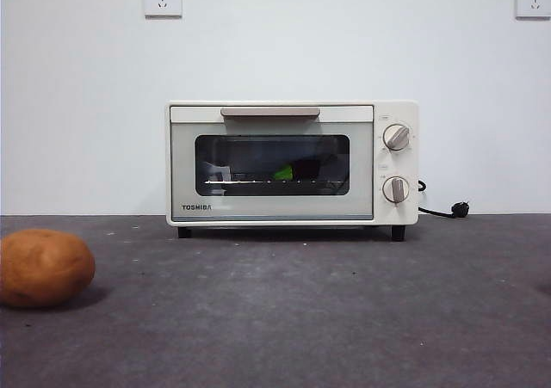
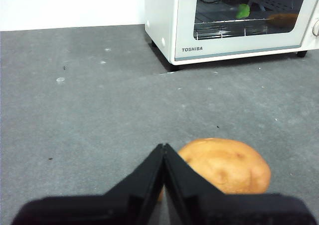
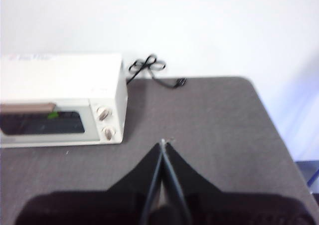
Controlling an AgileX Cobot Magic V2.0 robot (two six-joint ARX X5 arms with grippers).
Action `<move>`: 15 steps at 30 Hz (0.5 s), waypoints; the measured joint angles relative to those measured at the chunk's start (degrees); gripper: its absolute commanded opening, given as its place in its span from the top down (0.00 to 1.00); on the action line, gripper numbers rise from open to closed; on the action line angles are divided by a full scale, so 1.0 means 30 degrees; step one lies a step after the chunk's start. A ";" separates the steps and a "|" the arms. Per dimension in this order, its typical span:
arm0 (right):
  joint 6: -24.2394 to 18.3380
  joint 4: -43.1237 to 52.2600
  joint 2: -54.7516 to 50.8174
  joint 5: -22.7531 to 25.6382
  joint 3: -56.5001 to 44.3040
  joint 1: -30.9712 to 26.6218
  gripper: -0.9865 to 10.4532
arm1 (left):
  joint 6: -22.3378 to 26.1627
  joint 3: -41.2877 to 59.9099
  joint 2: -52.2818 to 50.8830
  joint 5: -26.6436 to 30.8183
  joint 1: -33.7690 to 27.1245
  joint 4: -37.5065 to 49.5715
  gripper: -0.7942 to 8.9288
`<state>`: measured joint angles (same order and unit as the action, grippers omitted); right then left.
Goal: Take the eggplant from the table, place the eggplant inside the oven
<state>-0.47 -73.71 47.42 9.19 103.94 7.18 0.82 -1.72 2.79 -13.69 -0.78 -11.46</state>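
The front view sits low at desk (image 1: 284, 319) height, facing the toaster oven (image 1: 293, 164) squarely at centre frame, with a potato (image 1: 43, 267) near at lower left. The left wrist view looks down across the desk (image 2: 75, 110) over the potato (image 2: 227, 165) toward the oven (image 2: 169, 25) at upper right. The right wrist view is higher and farther, with the oven (image 3: 62, 98) at centre left. All three share the oven.
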 measured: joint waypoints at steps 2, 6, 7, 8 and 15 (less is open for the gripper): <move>0.0000 -0.0087 -0.0765 0.0000 0.0000 -0.0226 0.91 | 0.0000 0.0000 0.0000 0.0000 0.0000 0.0000 0.92; 0.0007 -0.0925 -0.2142 0.0007 0.0000 -0.0619 0.91 | 0.0000 0.0000 0.0000 0.0000 0.0000 0.0000 0.92; 0.0007 -0.1180 -0.2499 0.0007 0.0000 -0.0699 0.91 | 0.0000 0.0000 0.0000 0.0000 0.0000 0.0000 0.92; 0.0007 -0.1231 -0.2761 0.0000 -0.0007 -0.0758 0.91 | 0.0000 0.0000 0.0000 0.0000 0.0000 0.0000 0.92; 0.0007 -0.0984 -0.4874 0.0007 -0.1865 -0.0780 0.91 | 0.0000 0.0000 0.0000 0.0000 0.0000 0.0000 0.92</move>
<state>-0.45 -76.66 32.80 9.21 98.35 4.84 0.82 -1.72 2.79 -13.69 -0.78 -11.46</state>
